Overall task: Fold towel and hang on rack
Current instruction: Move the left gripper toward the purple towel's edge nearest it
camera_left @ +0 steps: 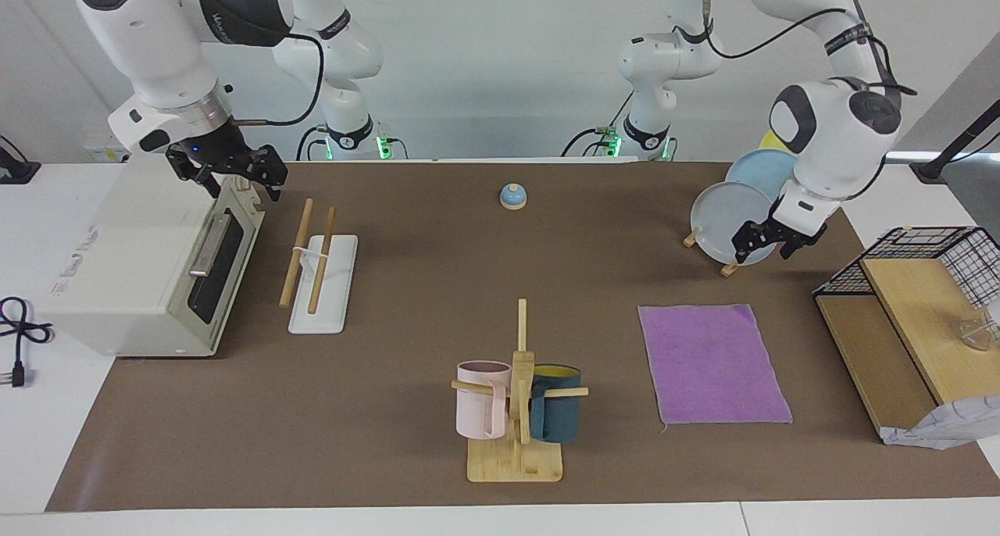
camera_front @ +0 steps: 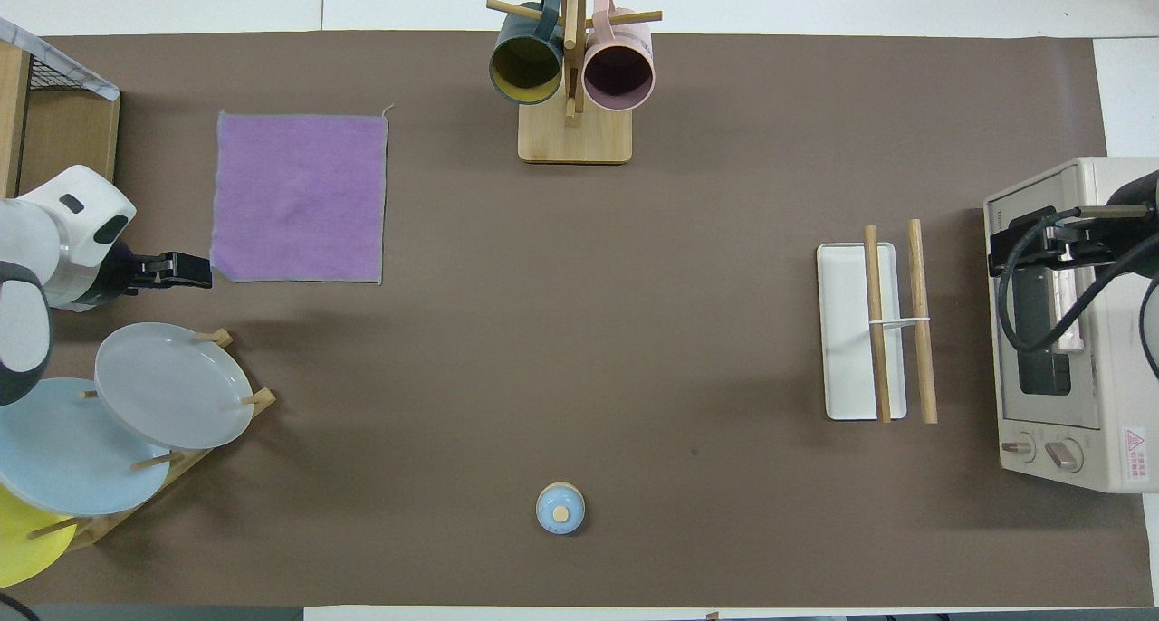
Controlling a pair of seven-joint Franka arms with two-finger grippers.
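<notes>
- The towel (camera_left: 713, 363) lies flat and unfolded on the bench (camera_left: 406, 380), so the step in hand is, I judge, the approach to the towel; no fold is begun.
- The left end effector (camera_left: 763, 241) hangs in the air, just beside the plates (camera_left: 734, 222) on their wooden stand; its fingers are spread and hold nothing.
- From this end effector, the towel is below and a little farther from the robots; in the overhead view its tips stand just beside the towel's corner that is nearest to the robots, toward the left arm's end of the bench.
- The right end effector (camera_left: 234, 173) waits over the toaster oven (camera_left: 148, 262), fingers spread and empty; the rack (camera_left: 316, 266) stands on the bench just beside the oven, below this end effector and toward the middle of the bench.
- The rack is well apart from the towel, with the mug stand (camera_left: 516, 411) between them.
- The next move calls, I think, for lowering the left end effector to the towel's edge and pinching a corner; the cloth is thin and flat, so the fingers must come very low.
</notes>
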